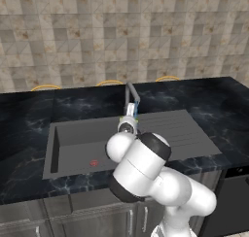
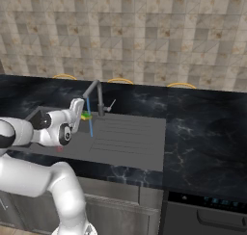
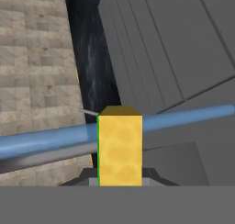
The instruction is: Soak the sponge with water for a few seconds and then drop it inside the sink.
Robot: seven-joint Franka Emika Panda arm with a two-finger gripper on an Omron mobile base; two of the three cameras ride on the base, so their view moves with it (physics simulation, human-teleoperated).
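My gripper (image 3: 120, 181) is shut on the sponge (image 3: 120, 149), a yellow block with a green edge on its left side. In the hand view the light-blue water (image 3: 193, 115) crosses the picture right at the sponge, with the grey tap spout (image 3: 36, 159) beside it. From the right base view the gripper (image 2: 81, 114) holds the sponge (image 2: 86, 116) against the water (image 2: 90, 124) under the tap (image 2: 99, 98), above the sink (image 2: 130, 143). The left base view shows the gripper (image 1: 128, 121) over the sink (image 1: 78, 140), just below the tap (image 1: 131, 94).
A red spot (image 1: 94, 162) marks the basin floor at the front. The ribbed drainboard (image 1: 180, 129) lies to the right of the basin. Black marbled countertop (image 1: 24, 114) surrounds the sink, and a tiled wall (image 1: 121, 32) stands behind it.
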